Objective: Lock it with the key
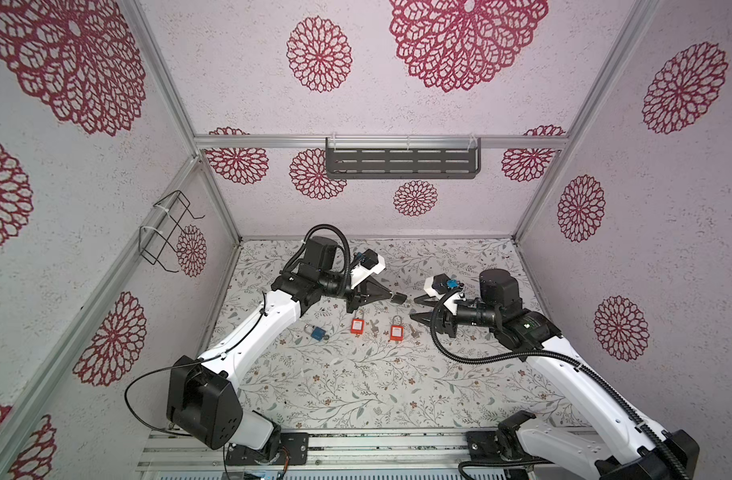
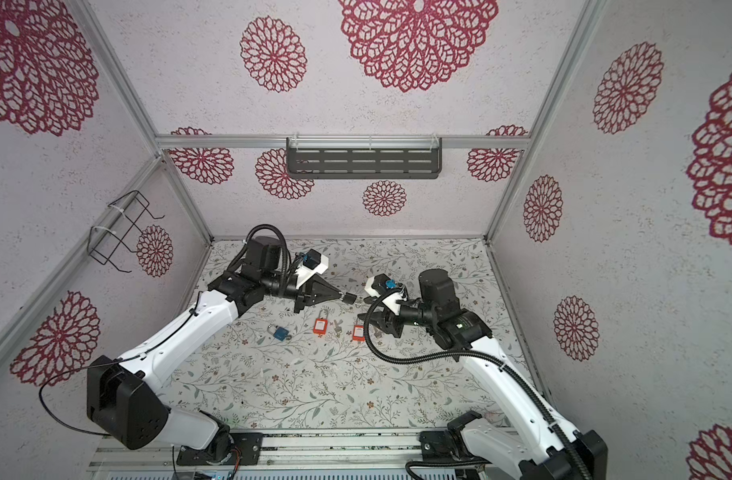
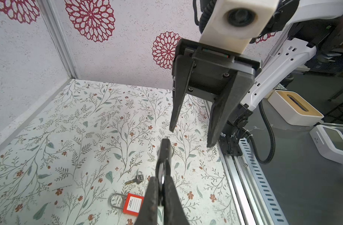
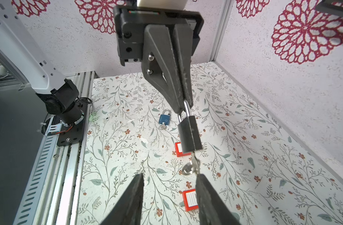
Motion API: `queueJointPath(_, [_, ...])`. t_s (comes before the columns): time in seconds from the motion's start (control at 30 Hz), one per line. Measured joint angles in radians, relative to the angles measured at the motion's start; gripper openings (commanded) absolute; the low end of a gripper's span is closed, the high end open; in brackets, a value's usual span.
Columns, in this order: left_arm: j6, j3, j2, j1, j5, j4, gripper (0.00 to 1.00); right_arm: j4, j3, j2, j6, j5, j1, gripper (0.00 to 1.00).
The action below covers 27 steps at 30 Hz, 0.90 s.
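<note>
A black padlock (image 4: 189, 134) hangs above the table by its silver shackle (image 4: 186, 109), and my left gripper (image 4: 183, 105) is shut on that shackle. In both top views the padlock (image 1: 399, 298) (image 2: 350, 297) sticks out from the left gripper (image 1: 391, 296) toward the right arm. A silver key (image 4: 194, 160) with a ring sits in the bottom of the padlock. My right gripper (image 4: 169, 176) faces it with jaws open, and one fingertip (image 4: 201, 177) is right at the key's ring. The left wrist view shows the padlock (image 3: 164, 153) edge-on, with the open right gripper (image 3: 191, 138) just beyond it.
On the floral table (image 1: 356, 395) lie a blue padlock (image 1: 316, 331), two red padlocks (image 1: 357, 324) (image 1: 396, 331) and loose keys (image 1: 374, 326) (image 3: 135, 180). A dark shelf (image 1: 401, 162) hangs on the back wall and a wire rack (image 1: 165, 232) on the left wall.
</note>
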Motion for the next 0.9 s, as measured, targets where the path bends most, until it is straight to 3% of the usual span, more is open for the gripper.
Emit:
queueJointPath(0.17, [0.013, -0.016, -0.008, 0.001, 0.012, -0.006, 0.0, -0.053, 0.026, 0.013, -0.022, 0.012, -0.002, 0.24])
queueJointPath(0.9, [0.086, -0.016, -0.021, -0.006, 0.021, -0.077, 0.0, -0.115, 0.09, 0.098, -0.05, -0.024, -0.005, 0.18])
